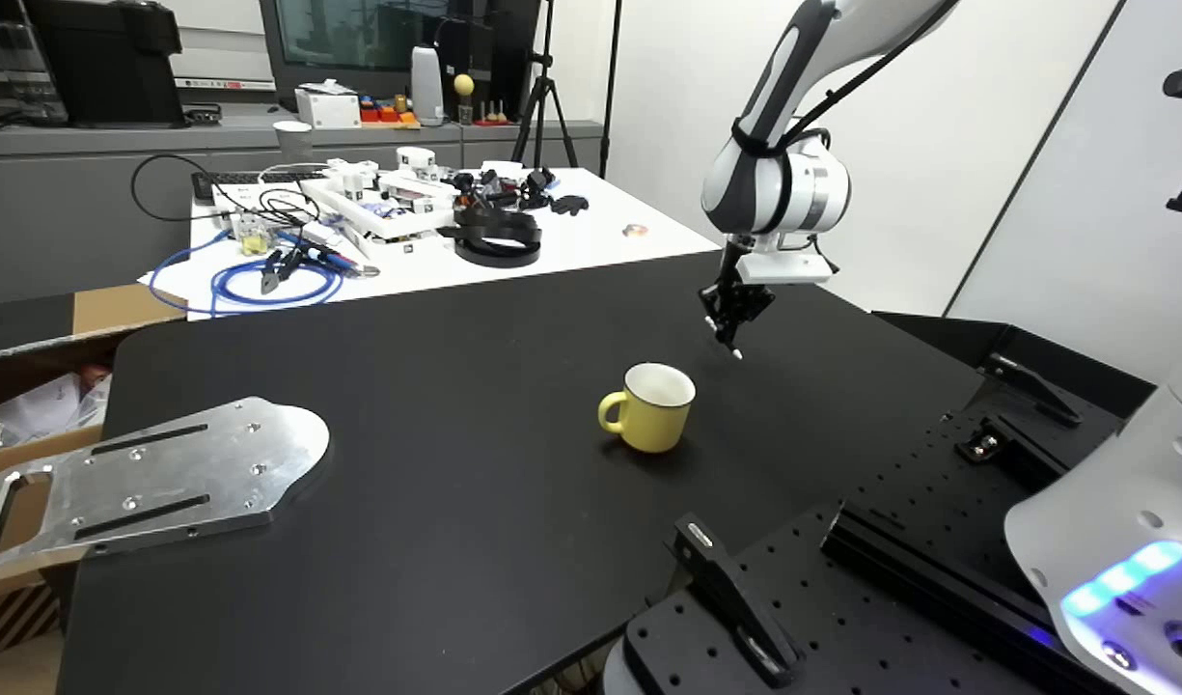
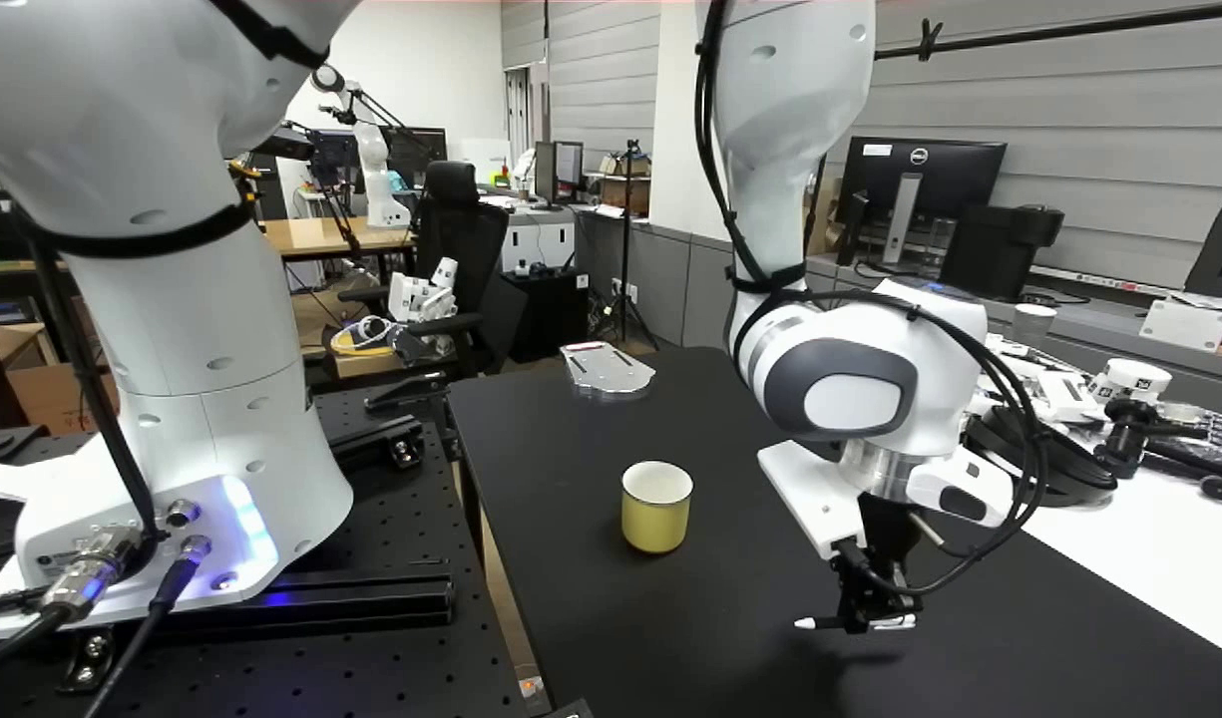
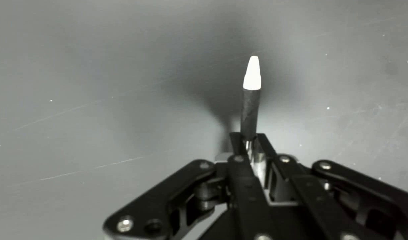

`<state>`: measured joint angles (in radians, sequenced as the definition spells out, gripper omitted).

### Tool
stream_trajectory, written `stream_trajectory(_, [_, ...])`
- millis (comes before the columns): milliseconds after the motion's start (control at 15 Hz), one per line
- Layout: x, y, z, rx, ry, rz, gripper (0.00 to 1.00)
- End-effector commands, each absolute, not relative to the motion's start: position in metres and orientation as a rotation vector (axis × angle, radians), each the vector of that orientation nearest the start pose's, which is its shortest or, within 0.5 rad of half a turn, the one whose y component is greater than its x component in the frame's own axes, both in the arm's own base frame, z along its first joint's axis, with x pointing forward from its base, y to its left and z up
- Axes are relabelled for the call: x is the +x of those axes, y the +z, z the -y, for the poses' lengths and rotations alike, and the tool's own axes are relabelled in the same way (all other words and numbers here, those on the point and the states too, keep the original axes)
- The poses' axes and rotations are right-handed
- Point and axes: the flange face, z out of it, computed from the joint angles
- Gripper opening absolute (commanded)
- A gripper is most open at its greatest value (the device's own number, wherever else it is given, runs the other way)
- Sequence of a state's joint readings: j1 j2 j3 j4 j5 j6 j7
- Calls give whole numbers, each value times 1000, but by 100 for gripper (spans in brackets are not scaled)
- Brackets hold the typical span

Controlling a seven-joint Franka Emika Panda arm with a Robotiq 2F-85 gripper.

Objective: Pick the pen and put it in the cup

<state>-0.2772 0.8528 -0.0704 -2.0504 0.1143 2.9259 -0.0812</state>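
Observation:
The cup (image 1: pixel 651 423) is a pale yellow mug with a white inside, upright on the black table. Its handle shows in an exterior view, and the cup also stands near the middle of an exterior view (image 2: pixel 655 511). My gripper (image 3: pixel 248 136) is shut on the pen (image 3: pixel 250 110), which sticks out past the fingertips with a white tip and a dark barrel. In an exterior view the gripper (image 2: pixel 860 610) holds the pen (image 2: pixel 806 623) roughly level, with white ends on both sides and its middle hidden. It seems slightly above the table, apart from the cup.
A flat metal plate (image 1: pixel 195 463) lies at the table's far end from the gripper. A white table (image 1: pixel 591 232) with cables, tools and parts adjoins the black table. A black perforated mounting board (image 1: pixel 870 579) with clamps and the robot's base borders the table near the cup.

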Motion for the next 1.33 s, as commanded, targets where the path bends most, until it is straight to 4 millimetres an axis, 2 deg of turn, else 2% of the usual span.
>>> stream_trajectory(0, [530,53,210,-3074,43,-709,3])
stream_trajectory(200, [538,73,212,-3042,112,-751,3])
stream_trajectory(467, [550,98,203,-3025,138,-748,3])
stream_trajectory(933, [571,141,166,-3012,200,-706,3])
stream_trajectory(1267, [571,152,142,-2934,452,-680,3])
